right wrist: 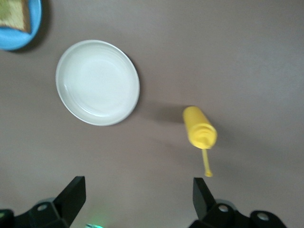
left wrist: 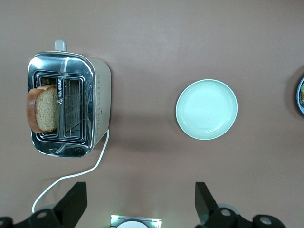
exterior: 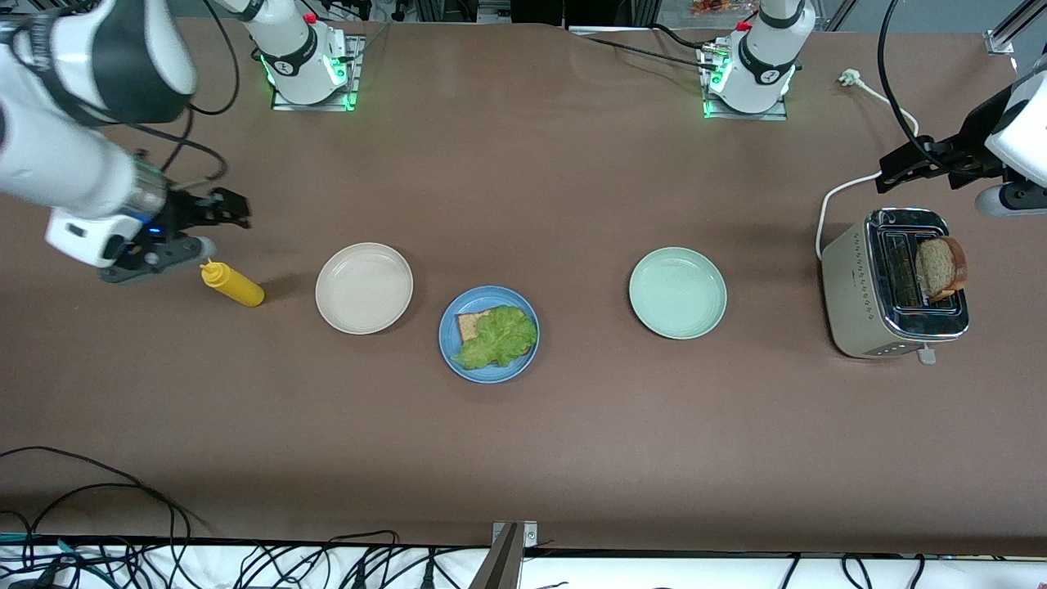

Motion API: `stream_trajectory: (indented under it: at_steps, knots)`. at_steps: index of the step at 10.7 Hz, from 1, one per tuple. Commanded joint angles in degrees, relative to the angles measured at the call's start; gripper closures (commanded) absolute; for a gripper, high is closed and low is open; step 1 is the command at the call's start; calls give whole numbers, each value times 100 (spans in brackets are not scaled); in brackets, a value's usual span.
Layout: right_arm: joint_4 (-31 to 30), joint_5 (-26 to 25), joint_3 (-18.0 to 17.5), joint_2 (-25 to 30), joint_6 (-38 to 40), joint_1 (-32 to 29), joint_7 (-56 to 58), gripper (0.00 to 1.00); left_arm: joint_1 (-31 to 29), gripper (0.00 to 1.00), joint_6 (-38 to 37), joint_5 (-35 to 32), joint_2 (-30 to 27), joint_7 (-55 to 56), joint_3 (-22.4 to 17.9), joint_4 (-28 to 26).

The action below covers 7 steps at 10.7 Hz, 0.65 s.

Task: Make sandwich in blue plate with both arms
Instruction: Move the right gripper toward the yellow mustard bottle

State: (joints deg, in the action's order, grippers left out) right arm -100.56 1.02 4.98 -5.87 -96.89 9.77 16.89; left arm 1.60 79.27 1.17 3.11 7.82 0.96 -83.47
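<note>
Already the blue plate [exterior: 489, 334] near the middle of the surface [exterior: 523, 458] carries one bread slice [exterior: 468, 325] with a lettuce leaf [exterior: 496, 334] on top; the second bread slice [exterior: 941, 267] stands upright in the toaster [exterior: 895, 283] at the left arm's end. The left hand [exterior: 906, 164] hovers by the toaster with its fingers [left wrist: 205, 199] spread and empty, so it is much the nearer one for that slice, whose flat faces run along the slot. The right hand [exterior: 217, 210] moves, fingers also spread, above the mustard bottle [exterior: 233, 285] lying by the beige plate [exterior: 364, 288]. A green plate [exterior: 677, 293] sits between toaster and blue plate.
</note>
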Motion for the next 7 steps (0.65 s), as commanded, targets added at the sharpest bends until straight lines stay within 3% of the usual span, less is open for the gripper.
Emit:
stream_trajectory:
  at_steps: [1, 5, 7]
  knots:
    - [-332, 64, 151, 139, -242, -729, 1927, 0, 24, 0, -87, -82, 40, 53, 19, 138]
    - [-333, 845, 170, -344, -619, -1801, 4606, 0, 24, 0, -87, -82, 41, 61, 45, 138]
    - [-324, 1528, 170, -765, -918, -2319, 6117, 0, 24, 0, -96, -82, 32, 61, 36, 138]
